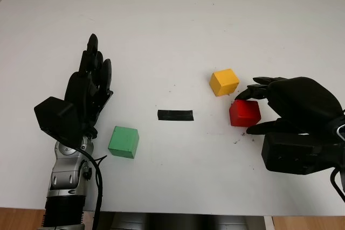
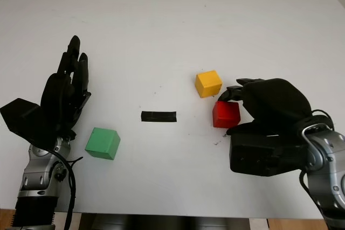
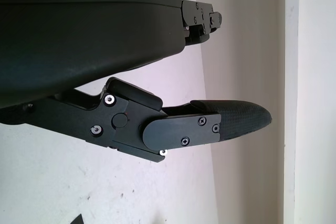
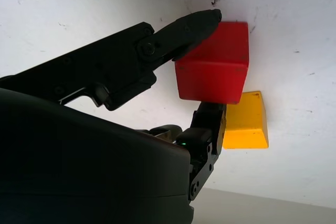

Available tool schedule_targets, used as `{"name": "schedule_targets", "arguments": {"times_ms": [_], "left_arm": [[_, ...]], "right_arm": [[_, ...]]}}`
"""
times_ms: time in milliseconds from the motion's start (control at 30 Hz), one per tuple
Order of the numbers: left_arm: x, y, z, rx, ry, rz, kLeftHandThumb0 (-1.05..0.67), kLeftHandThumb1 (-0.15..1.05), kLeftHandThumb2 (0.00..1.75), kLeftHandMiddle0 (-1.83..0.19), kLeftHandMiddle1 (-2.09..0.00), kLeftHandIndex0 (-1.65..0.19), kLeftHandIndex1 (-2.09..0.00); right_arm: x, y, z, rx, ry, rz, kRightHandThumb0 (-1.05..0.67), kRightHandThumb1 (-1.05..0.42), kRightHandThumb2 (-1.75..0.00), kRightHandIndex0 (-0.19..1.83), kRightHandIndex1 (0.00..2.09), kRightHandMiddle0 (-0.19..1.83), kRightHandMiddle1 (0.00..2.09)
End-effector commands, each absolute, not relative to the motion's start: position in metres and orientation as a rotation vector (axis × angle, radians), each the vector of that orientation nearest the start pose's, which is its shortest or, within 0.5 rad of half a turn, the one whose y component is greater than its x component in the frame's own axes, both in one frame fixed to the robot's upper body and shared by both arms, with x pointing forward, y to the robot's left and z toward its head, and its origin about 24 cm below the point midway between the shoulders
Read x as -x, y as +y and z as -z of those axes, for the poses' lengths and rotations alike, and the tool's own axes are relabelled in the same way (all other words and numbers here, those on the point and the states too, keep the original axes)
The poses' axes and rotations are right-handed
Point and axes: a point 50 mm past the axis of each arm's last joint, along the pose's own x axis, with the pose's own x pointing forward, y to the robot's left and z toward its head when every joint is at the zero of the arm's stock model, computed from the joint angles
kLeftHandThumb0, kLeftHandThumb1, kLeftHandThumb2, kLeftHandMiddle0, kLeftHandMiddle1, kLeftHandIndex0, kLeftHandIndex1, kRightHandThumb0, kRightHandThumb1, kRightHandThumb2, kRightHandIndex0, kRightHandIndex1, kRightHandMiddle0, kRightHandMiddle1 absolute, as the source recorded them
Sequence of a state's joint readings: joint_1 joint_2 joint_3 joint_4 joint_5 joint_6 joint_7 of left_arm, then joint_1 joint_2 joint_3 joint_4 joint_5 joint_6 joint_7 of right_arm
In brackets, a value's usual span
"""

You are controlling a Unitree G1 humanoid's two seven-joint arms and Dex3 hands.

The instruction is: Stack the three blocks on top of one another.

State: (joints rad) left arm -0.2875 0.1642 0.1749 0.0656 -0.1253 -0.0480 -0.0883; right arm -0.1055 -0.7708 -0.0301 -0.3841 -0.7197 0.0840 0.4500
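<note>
The right hand (image 2: 253,103) is closing around the small red cube-shaped block (image 1: 245,113), which sits on the white bench (image 1: 172,25) at the robot's right. In the right wrist view one of the fingers (image 4: 184,27) lies along one face of the block and another comes against the opposite side, so the grip spans two opposing flat faces.

The small yellow cube-shaped block (image 1: 224,82) stands just beside the red one, a little farther from the robot and apart from it. The small green cube-shaped block (image 1: 124,141) lies well apart, on the left side near the robot, with a strip of black tape (image 1: 175,115) on the bench between it and the other two.

The left hand (image 1: 89,87) is open above the bench beside the green block and holds nothing.

The blocks look rigid, light and smooth-faced, with sharp edges. They should neither crush nor deform, but the smooth faces could slip or twist between the narrow fingertips. The best hold is on two parallel side faces near mid-height, leaving the top and bottom free so that each block can be set flat and square on the one below. An off-centre pinch would likely tilt the cube as it is put down.
</note>
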Motion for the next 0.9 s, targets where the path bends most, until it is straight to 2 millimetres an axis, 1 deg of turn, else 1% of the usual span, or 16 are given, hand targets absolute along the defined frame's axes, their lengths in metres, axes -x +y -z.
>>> {"name": "schedule_targets", "arguments": {"times_ms": [0, 133, 233, 467, 600, 700, 867], "left_arm": [[-0.3, 0.2, -0.118, -0.026, -0.297, -0.022, -0.76, 1.05, 0.51, 0.1, -0.05, 0.05, -0.05], [-0.3, 0.2, -0.118, -0.026, -0.298, -0.025, -0.76, 1.05, 0.51, 0.09, -0.06, 0.04, -0.05], [-0.3, 0.2, -0.118, -0.023, -0.297, -0.027, -0.75, 1.05, 0.51, 0.08, -0.06, 0.04, -0.05], [-0.3, 0.198, -0.117, -0.024, -0.293, -0.027, -0.74, 1.05, 0.51, 0.09, -0.05, 0.04, -0.05], [-0.3, 0.198, -0.117, -0.03, -0.289, -0.034, -0.75, 1.05, 0.5, 0.08, -0.06, 0.04, -0.06], [-0.3, 0.198, -0.117, -0.031, -0.289, -0.033, -0.75, 1.05, 0.5, 0.08, -0.05, 0.05, -0.05], [-0.301, 0.199, -0.118, -0.042, -0.287, -0.033, -0.75, 1.05, 0.51, 0.09, -0.05, 0.05, -0.05]], "right_arm": [[-0.256, -0.223, -0.172, 1.501, -0.131, -0.212, -0.51, -0.85, -0.05, 0.44, 0.07, 0.47, 1.08], [-0.257, -0.225, -0.172, 1.488, -0.166, -0.205, -0.38, -0.86, -0.06, 0.5, 0.1, 0.58, 1.21], [-0.258, -0.226, -0.172, 1.507, -0.175, -0.207, -0.34, -0.86, -0.06, 0.52, 0.1, 0.59, 1.25], [-0.259, -0.225, -0.179, 1.538, -0.228, -0.22, -0.35, -0.85, -0.05, 0.53, 0.1, 0.57, 1.31], [-0.258, -0.224, -0.184, 1.519, -0.244, -0.227, -0.33, -0.85, -0.05, 0.52, 0.09, 0.57, 1.3], [-0.258, -0.222, -0.193, 1.49, -0.259, -0.228, -0.32, -0.84, -0.05, 0.51, 0.08, 0.58, 1.26], [-0.259, -0.217, -0.223, 1.407, -0.327, -0.233, -0.33, -0.84, -0.05, 0.51, 0.08, 0.59, 1.25]]}}
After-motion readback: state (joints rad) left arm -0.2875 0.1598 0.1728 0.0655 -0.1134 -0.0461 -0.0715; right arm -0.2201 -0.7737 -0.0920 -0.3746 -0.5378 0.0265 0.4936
